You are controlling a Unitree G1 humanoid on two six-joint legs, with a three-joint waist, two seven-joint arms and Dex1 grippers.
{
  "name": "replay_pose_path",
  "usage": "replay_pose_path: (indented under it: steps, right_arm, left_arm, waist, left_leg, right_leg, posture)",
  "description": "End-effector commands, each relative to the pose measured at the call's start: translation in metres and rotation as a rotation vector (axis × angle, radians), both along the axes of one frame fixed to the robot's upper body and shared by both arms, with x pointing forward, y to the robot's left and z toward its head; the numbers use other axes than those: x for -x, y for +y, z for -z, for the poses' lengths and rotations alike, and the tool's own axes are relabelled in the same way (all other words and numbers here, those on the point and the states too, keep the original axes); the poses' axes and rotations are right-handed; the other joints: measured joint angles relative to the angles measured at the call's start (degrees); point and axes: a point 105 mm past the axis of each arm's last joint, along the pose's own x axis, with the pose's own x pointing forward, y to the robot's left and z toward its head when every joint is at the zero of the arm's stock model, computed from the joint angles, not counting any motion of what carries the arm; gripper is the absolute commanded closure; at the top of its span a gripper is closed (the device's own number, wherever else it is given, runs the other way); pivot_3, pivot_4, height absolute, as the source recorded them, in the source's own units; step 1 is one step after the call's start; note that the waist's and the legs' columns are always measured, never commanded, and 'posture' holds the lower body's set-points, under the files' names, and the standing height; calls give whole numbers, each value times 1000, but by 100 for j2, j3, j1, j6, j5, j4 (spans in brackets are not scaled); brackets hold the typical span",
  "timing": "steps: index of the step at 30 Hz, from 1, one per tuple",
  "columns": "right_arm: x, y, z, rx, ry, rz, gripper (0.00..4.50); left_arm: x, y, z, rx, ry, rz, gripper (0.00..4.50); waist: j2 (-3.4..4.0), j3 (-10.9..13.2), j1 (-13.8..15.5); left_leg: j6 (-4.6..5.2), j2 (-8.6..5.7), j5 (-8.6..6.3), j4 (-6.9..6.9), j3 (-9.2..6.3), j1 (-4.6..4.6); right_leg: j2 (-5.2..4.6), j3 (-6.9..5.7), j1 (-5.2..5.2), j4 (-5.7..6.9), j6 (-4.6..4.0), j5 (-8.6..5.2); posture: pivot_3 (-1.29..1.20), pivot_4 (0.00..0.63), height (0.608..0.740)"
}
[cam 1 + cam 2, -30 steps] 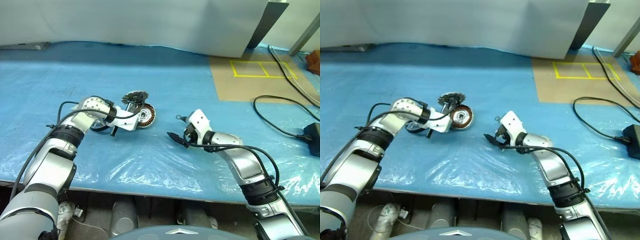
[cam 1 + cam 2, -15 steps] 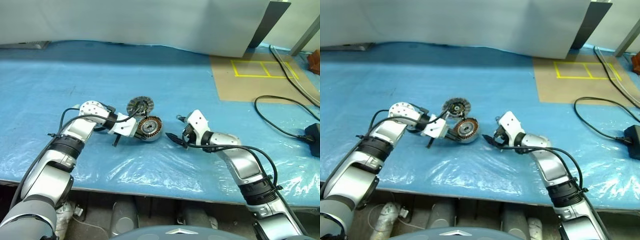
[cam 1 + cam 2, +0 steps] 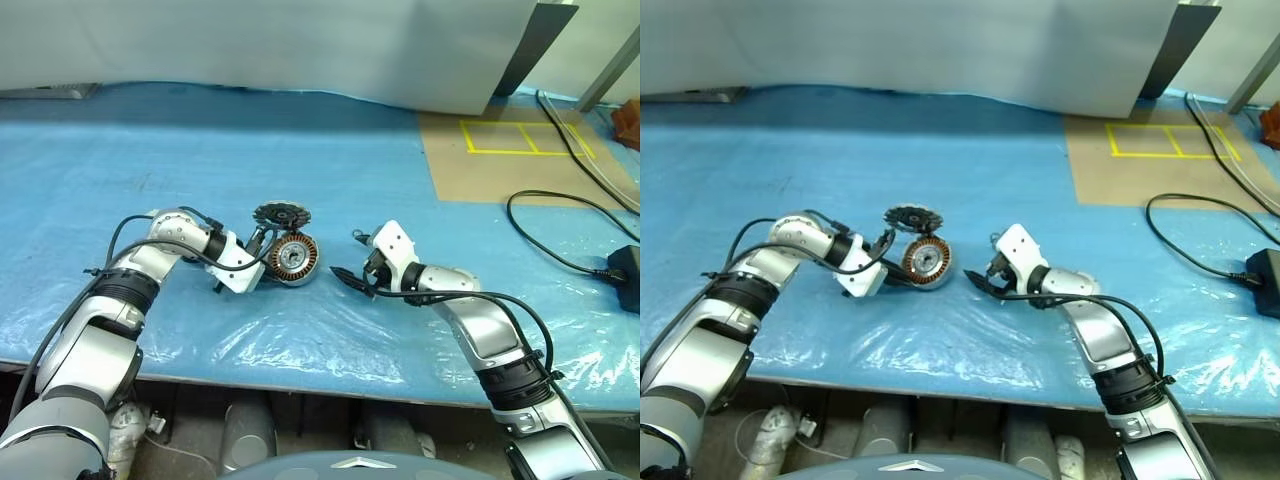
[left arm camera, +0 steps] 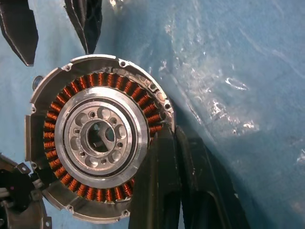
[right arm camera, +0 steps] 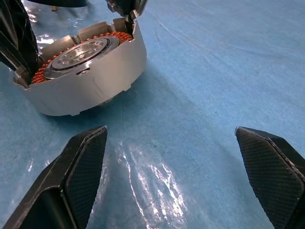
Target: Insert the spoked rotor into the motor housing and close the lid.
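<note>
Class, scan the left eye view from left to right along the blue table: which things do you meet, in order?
Left claw → squat grey motor housing with copper windings → right claw → black cable → black power adapter.

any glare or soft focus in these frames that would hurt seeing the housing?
Eye views: glare streaks on the plastic sheet near the table's front edge, none on the housing. Left wrist view: windings sharp, sheet highlights off to one side. Right wrist view: a bright patch on the sheet between the right gripper fingers; housing wall readable.

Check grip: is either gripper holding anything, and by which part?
The left gripper is shut on the motor housing, pinching its rim wall at the edge of the copper windings. The right gripper is open, holding nothing.
</note>
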Motion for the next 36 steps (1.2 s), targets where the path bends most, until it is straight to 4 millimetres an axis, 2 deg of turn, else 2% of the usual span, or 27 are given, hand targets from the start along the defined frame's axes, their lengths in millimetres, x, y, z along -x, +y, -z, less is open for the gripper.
replay_pose_path:
  steps: [1,7,11,12,14,17,28,32,35,36]
  right_arm:
    - [0,5,-10,-7,-42,-21,0]
    - [1,6,-10,-9,-42,-22,0]
    - [2,7,-10,-9,-41,-24,0]
    - [2,7,-10,-9,-42,-25,0]
    - [1,7,-10,-8,-42,-27,0]
    - [0,8,-10,-7,-43,-28,0]
    - [0,9,-11,-39,-34,-43,0]
    - [-2,2,-16,-71,-44,-13,0]
    - [0,-1,-13,-67,-44,4,0]
    - [0,-2,-11,-61,-49,19,0]
  left_arm:
    - [-5,5,-5,2,-22,-13,4439]
    - [-8,-1,-11,53,-28,-29,4439]
    - [-6,-8,-16,65,83,-47,4439]
    - [-4,-9,-18,60,97,-37,4029]
    - [-3,-13,-23,92,107,-29,3585]
    - [-7,-17,-28,123,47,-36,2606]
    - [-2,1,-43,141,41,-76,2606]
    - [18,2,-64,322,165,-160,2606]
    - [24,8,-86,569,291,-327,2606]
    - [24,17,-85,622,322,-407,2606]
  waist:
    - [0,0,1]
    - [0,0,1]
    - [0,0,7]
    - [0,0,7]
    - [0,0,6]
    - [0,0,3]
    - [0,0,-1]
    - [0,0,-24]
    - [1,0,-27]
    - [1,0,-29]
  left_leg:
    - [0,0,0,0,0,0]
    - [0,0,0,0,0,1]
    - [0,0,0,1,0,0]
    - [0,0,0,1,1,1]
    - [0,1,0,-1,1,0]
    - [0,1,0,-5,2,-1]
    - [0,1,0,-4,1,-2]
    - [-1,2,0,-8,3,-4]
    - [-1,5,-1,-10,5,-7]
    - [-1,6,-1,-10,6,-5]
  right_leg:
    - [0,0,0,0,0,0]
    - [1,0,0,2,0,0]
    - [0,0,0,3,-1,0]
    - [0,0,0,3,-1,0]
    - [0,0,-1,2,-1,-1]
    - [2,0,-2,0,-2,-1]
    - [1,-1,-2,-1,-2,-1]
    - [2,0,-8,-2,-2,-1]
    - [4,-1,-15,-1,-8,-5]
    - [5,-1,-14,1,-9,-5]
  posture:
    - [0,150,740]
    - [0,150,740]
    - [0,150,740]
    - [0,150,740]
    - [0,150,740]
    - [0,150,740]
    - [0,150,740]
    - [0,150,740]
    - [0,150,740]
    - [0,150,740]
